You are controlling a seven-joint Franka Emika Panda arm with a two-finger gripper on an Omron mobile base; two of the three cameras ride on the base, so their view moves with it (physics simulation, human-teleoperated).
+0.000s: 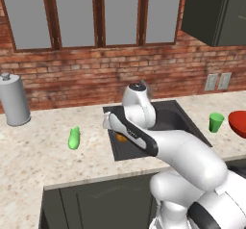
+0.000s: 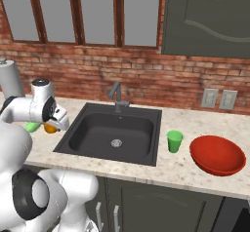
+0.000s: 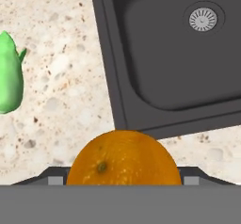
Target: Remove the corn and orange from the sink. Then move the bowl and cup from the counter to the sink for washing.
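My gripper (image 2: 52,125) is shut on the orange (image 3: 123,158), a round ball held between the fingers well above the counter at the left rim of the sink (image 2: 112,133). The orange (image 1: 122,137) also peeks out under the hand in the left base view. The green corn (image 1: 73,138) lies on the counter left of the sink, a short way from the held orange. The dark basin holds nothing but its silver drain (image 3: 203,19). Right of the sink stands the green cup (image 2: 174,141), upright, and beside it the wide red bowl (image 2: 217,155).
A grey cylinder (image 1: 14,100) stands at the back left of the counter by the brick wall. The angular faucet (image 2: 117,95) rises behind the basin. Outlets (image 2: 219,99) sit on the wall at the right, under a dark cabinet (image 2: 205,16).
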